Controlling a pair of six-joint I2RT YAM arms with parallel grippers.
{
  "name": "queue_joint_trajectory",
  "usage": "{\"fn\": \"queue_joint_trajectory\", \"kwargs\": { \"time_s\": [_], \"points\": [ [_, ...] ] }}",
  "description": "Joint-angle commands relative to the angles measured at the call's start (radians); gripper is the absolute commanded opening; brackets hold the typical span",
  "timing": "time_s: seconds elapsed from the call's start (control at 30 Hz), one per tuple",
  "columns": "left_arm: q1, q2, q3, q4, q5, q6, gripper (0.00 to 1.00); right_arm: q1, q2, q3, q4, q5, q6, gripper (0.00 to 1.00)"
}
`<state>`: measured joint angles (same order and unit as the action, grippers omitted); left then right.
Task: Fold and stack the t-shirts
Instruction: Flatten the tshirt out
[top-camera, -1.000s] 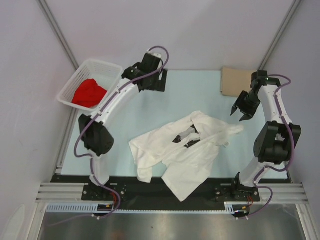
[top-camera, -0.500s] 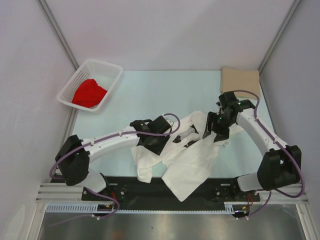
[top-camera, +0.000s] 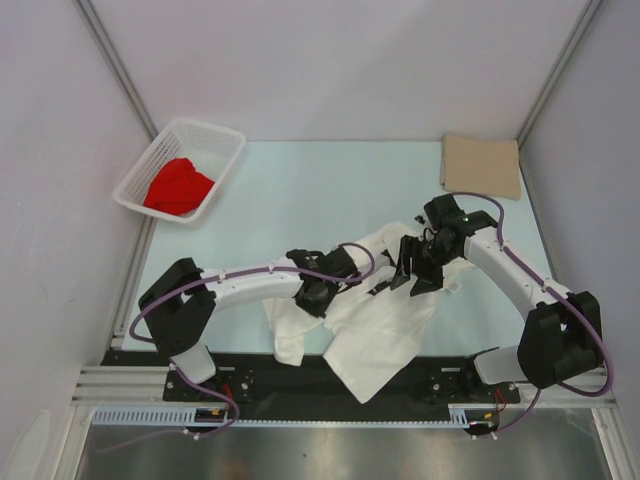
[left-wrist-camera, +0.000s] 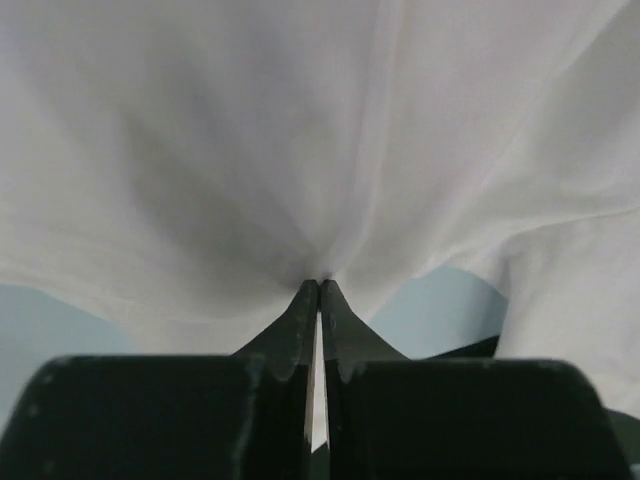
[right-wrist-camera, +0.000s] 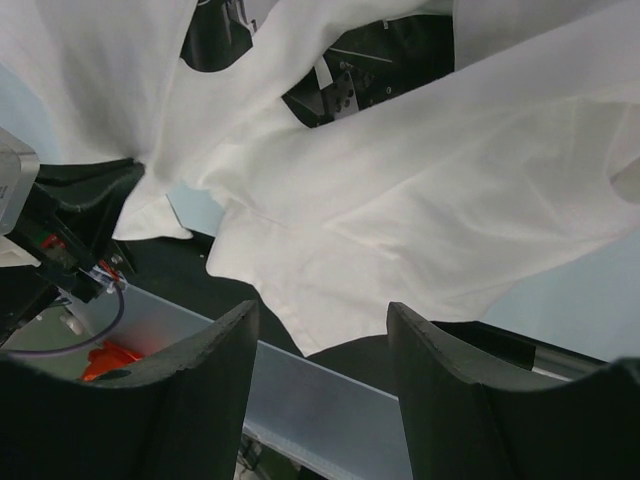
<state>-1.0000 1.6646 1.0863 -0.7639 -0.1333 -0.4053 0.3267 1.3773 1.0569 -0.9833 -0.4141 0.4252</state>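
Evidently the work is at the spreading-out stage, before any fold: the white t-shirt (top-camera: 370, 320) lies crumpled on the pale blue table (top-camera: 300, 190), and both arms reach onto it. The left gripper (top-camera: 312, 297) is down on the shirt's left part, fingers pressed together on a pinch of the fabric; in its wrist view (left-wrist-camera: 319, 284) puckers in the cloth (left-wrist-camera: 250, 130) radiate from the fingertips. The right gripper (top-camera: 412, 280) sits over the shirt's right part with its fingers spread wide and nothing between them; its own view (right-wrist-camera: 320, 315) shows cloth only beyond the tips.

Next, I judge, the right arm has to drop and take its own hold on an edge or shoulder, so the two can draw the shirt out flat.

The garment is a loose heap of overlapping layers with one panel trailing toward the near edge, and small black printed marks (right-wrist-camera: 330, 90) show near its collar. Well apart from it, off its far-left corner, a bright red t-shirt (top-camera: 178, 187) sits bunched in a white lattice basket (top-camera: 205, 128). Off its far-right corner a tan t-shirt (top-camera: 482, 165) lies as a flat rectangle.
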Motion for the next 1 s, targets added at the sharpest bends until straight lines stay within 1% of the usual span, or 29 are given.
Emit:
{"fn": "queue_joint_trajectory", "kwargs": {
  "time_s": [0.0,0.07,0.1,0.13,0.17,0.2,0.23,0.3,0.33,0.37,0.4,0.43,0.47,0.5,0.53,0.57,0.6,0.63,0.67,0.7,0.73,0.77,0.8,0.83,0.87,0.9,0.97],
  "points": [
    [-0.005,0.011,0.018,-0.035,-0.15,-0.006,0.02,-0.011,-0.024,-0.014,0.024,-0.032,0.003,0.6],
    [-0.003,-0.043,0.081,-0.083,-0.251,-0.024,0.0,-0.014,-0.018,-0.015,0.029,-0.034,0.0,0.6],
    [-0.002,-0.069,0.111,-0.141,-0.35,-0.033,0.0,-0.015,-0.015,-0.017,0.028,-0.034,0.0,0.6],
    [0.0,-0.09,0.185,-0.172,-0.411,-0.053,0.0,-0.015,-0.008,-0.017,0.028,-0.034,-0.002,0.6],
    [0.009,-0.132,0.225,-0.201,-0.464,-0.062,0.0,-0.018,-0.001,-0.017,0.028,-0.035,-0.005,0.6],
    [0.018,-0.15,0.301,-0.236,-0.551,-0.063,0.0,-0.024,0.008,-0.011,0.026,-0.034,-0.008,0.6],
    [0.032,-0.16,0.338,-0.248,-0.586,-0.055,0.0,-0.028,0.015,-0.006,0.02,-0.032,-0.019,0.6],
    [0.113,-0.17,0.411,-0.258,-0.655,-0.034,0.0,-0.038,0.028,0.009,0.006,-0.023,-0.031,0.6],
    [0.153,-0.169,0.46,-0.233,-0.657,0.03,0.0,-0.044,0.038,0.018,-0.006,-0.019,-0.037,0.6],
    [0.246,-0.163,0.483,-0.206,-0.652,0.061,0.0,-0.046,0.043,0.032,-0.009,-0.014,-0.045,0.6],
    [0.295,-0.135,0.509,-0.139,-0.646,0.094,0.0,-0.049,0.049,0.041,-0.015,-0.008,-0.048,0.6],
    [0.34,-0.112,0.571,-0.097,-0.617,0.17,0.0,-0.051,0.061,0.049,-0.023,-0.002,-0.052,0.6],
    [0.404,-0.086,0.621,-0.063,-0.617,0.206,0.0,-0.051,0.069,0.063,-0.031,0.003,-0.057,0.6],
    [0.419,-0.05,0.677,-0.01,-0.626,0.239,0.01,-0.051,0.077,0.069,-0.037,0.015,-0.062,0.6],
    [0.425,0.016,0.787,0.018,-0.64,0.313,0.35,-0.051,0.083,0.075,-0.049,0.02,-0.065,0.61],
    [0.426,0.067,0.854,0.032,-0.663,0.335,0.6,-0.052,0.089,0.084,-0.054,0.024,-0.068,0.61],
    [0.426,0.113,0.935,-0.033,-0.669,0.332,0.89,-0.052,0.092,0.086,-0.055,0.027,-0.069,0.61],
    [0.425,0.22,1.101,-0.09,-0.655,0.312,1.0,-0.052,0.092,0.086,-0.055,0.028,-0.071,0.62],
    [0.425,0.259,1.171,-0.162,-0.646,0.289,1.0,-0.055,0.092,0.086,-0.052,0.031,-0.071,0.63],
    [0.419,0.267,1.152,-0.232,-0.64,0.264,1.0,-0.055,0.092,0.077,-0.052,0.029,-0.068,0.64],
    [0.411,0.253,1.1,-0.245,-0.626,0.225,1.0,-0.057,0.092,0.071,-0.042,0.023,-0.065,0.65],
    [0.391,0.201,1.031,-0.241,-0.6,0.206,1.0,-0.055,0.088,0.063,-0.031,0.008,-0.062,0.67],
    [0.377,0.154,0.944,-0.215,-0.574,0.192,1.0,-0.055,0.083,0.042,-0.02,0.002,-0.056,0.72],
    [0.362,0.102,0.735,-0.174,-0.528,0.198,1.0,-0.054,0.082,0.031,0.0,-0.006,-0.043,0.75],
    [0.335,-0.01,0.628,-0.091,-0.481,0.198,0.98,-0.055,0.081,0.02,0.012,-0.009,-0.039,0.77],
    [0.327,-0.06,0.437,-0.06,-0.36,0.182,0.93,-0.055,0.083,-0.001,0.023,-0.014,-0.034,0.8],
    [0.302,-0.155,0.277,-0.006,-0.243,0.163,0.89,-0.058,0.089,-0.018,0.055,-0.014,-0.016,0.82]
  ]
}}
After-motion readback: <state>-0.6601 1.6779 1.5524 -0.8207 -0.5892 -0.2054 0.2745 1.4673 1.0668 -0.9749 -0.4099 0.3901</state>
